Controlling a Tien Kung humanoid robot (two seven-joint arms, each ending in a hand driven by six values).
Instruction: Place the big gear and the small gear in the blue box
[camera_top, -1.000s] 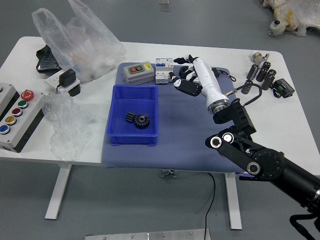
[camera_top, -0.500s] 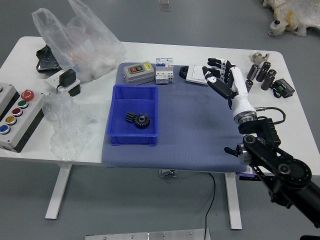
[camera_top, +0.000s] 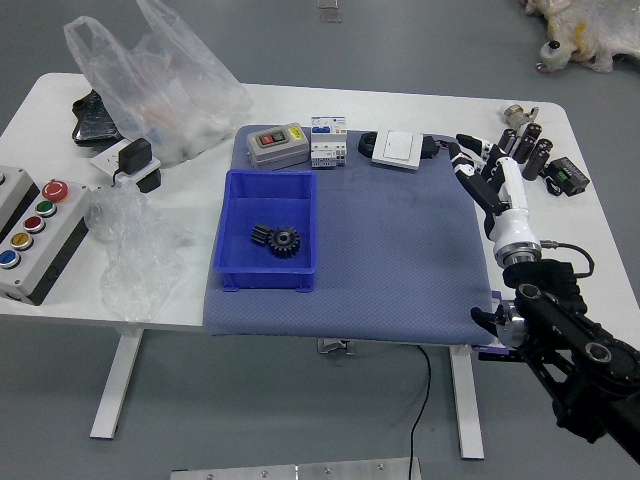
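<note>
My right hand (camera_top: 480, 180) hangs over the right edge of the blue-grey mat, fingers spread, holding nothing. Well to its left stands the blue box (camera_top: 226, 220). Inside the box, the big gear (camera_top: 286, 242), round and black, lies in the right half of the floor. Touching or very close to its left side is the small gear (camera_top: 261, 234), a narrower black toothed piece. My left hand is out of view.
Behind the box are a grey switch box (camera_top: 278, 147) and white blocks (camera_top: 328, 140). A white-topped black device (camera_top: 398, 149) lies at the mat's back edge. Dark cylinders (camera_top: 536, 158) stand at the right. Plastic bags (camera_top: 165, 85) and a button panel (camera_top: 42, 238) are at the left.
My right hand has moved right, away from the mat's back middle, uncovering the white-topped device. Both gears and the box stay where they were.
</note>
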